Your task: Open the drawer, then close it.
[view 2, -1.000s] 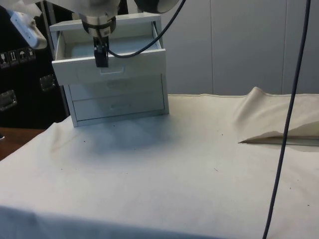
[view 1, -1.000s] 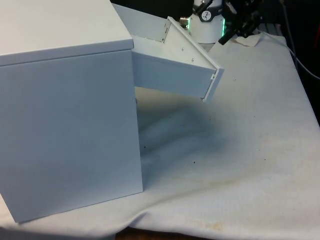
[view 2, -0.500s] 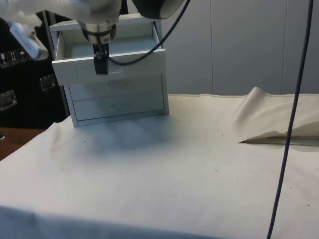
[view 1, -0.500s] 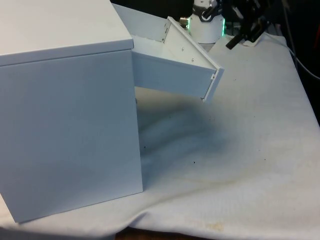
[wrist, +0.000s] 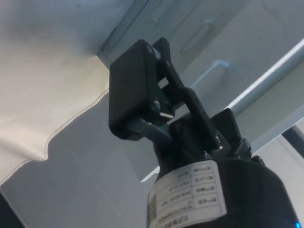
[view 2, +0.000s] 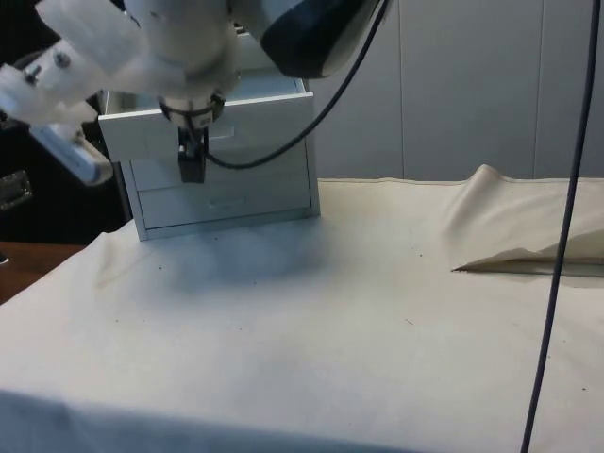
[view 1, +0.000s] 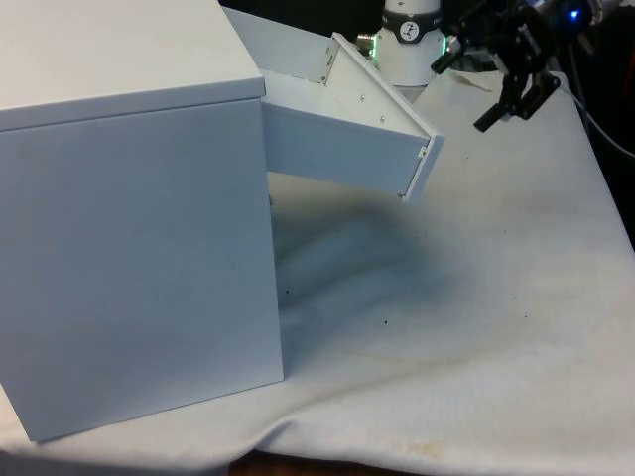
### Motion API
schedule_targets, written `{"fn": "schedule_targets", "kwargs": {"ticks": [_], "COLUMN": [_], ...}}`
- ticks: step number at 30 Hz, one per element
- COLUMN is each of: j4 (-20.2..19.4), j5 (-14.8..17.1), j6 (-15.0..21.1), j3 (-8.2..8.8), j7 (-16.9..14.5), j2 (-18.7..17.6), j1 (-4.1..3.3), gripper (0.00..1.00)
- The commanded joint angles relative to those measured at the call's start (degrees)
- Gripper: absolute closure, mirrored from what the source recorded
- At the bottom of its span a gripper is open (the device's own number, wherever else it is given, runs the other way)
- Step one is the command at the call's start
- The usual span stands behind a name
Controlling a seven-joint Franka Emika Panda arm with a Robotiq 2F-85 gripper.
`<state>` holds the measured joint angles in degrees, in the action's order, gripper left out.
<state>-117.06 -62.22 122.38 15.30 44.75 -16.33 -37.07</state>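
A white chest of drawers stands on the cloth at the front view's left. Its top drawer is pulled well out, and its front panel faces the side camera. My black gripper hangs in the air beyond the drawer's front, towards the front view's right, apart from it. In the side view the gripper sits in front of the chest, at about the height of the middle drawer. The fingers are wide open, with nothing between them.
The white cloth is rucked into a raised fold at the side view's right. A dark cable hangs down there in the foreground. The table's edge runs close by on the front view's right.
My gripper has drawn away from the drawer's front, moving down and towards the front view's right. The top drawer has stayed pulled out.
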Motion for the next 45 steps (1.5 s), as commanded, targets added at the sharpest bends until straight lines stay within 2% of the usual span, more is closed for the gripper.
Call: {"fn": "schedule_targets", "kwargs": {"ticks": [1,3,4,11,13,14,15,17,23,24,25,26,30,33,41,42,43,45], "j4": [0.11,0.0,0.17,0.11,0.0,0.11,0.11,0.06,0.0,0.0,0.0,0.0,0.11,0.06,-0.23,-0.06,-0.23,-0.23], "j5": [-0.74,-0.63,-1.43,-4.3,-4.18,-4.76,-4.98,-5.44,-5.79,-5.79,-5.79,-5.84,-5.67,-5.5,-6.59,-5.96,-6.76,-6.93], "j6": [-0.11,0.0,-0.23,-0.11,-0.17,-0.06,-0.06,0.0,0.06,0.06,0.06,0.06,0.06,-0.17,1.26,0.34,1.2,1.15], "j3": [-0.06,-0.29,-0.34,-0.74,-0.86,-0.74,-0.74,-0.8,-0.8,-0.8,-0.8,-0.8,-0.86,-0.86,0.29,0.17,0.69,0.86], "j7": [1.09,1.2,2.18,6.59,6.82,7.39,7.68,8.37,8.94,8.94,9.0,9.05,8.82,8.77,7.85,8.08,7.45,7.22], "j2": [-0.46,-0.52,-0.92,-2.64,-2.69,-2.92,-3.04,-3.27,-3.5,-3.5,-3.5,-3.55,-3.61,-3.5,-3.38,-3.55,-3.38,-3.38], "j1": [-0.23,0.0,-0.23,-0.06,0.0,-0.06,-0.06,0.0,0.0,0.0,0.0,0.0,0.06,0.0,1.15,0.8,1.26,1.38], "gripper": [0.0,0.0,0.0,0.0,0.08,0.08,0.14,0.33,0.65,0.65,0.71,0.81,1.0,1.0,1.0,1.0,1.0,1.0]}}
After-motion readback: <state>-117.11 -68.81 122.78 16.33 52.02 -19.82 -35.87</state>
